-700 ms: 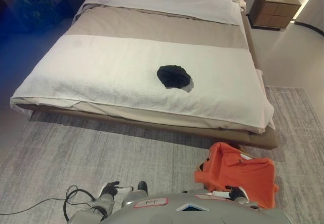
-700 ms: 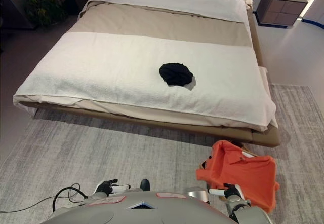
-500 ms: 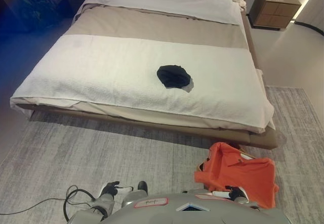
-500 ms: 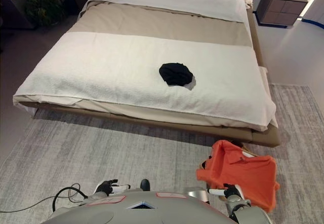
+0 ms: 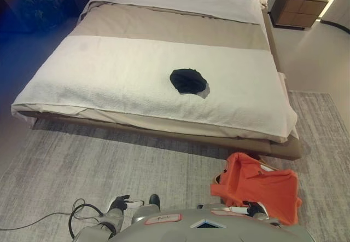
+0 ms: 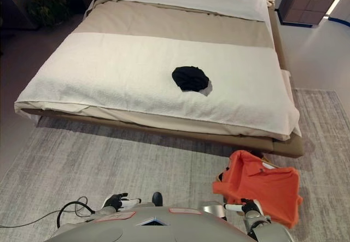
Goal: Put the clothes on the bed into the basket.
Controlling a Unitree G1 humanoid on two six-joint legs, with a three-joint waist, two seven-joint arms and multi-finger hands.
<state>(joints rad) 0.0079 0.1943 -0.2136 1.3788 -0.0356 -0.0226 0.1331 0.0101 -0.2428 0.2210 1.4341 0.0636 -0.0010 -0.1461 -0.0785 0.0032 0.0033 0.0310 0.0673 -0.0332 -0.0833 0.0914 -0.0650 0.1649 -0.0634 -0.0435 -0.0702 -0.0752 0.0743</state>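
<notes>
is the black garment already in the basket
No, the black garment lies bunched on the white blanket of the bed, well away from the orange garment draped down on the rug.

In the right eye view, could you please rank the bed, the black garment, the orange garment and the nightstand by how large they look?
1. bed
2. orange garment, though it lies nearer the camera
3. nightstand, farther away
4. black garment, close to the nightstand in apparent size

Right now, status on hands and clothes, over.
Left robot hand low, empty, fingers open. Right robot hand low beside orange shirt draped over basket. Black garment on bed. Path clear.
</notes>
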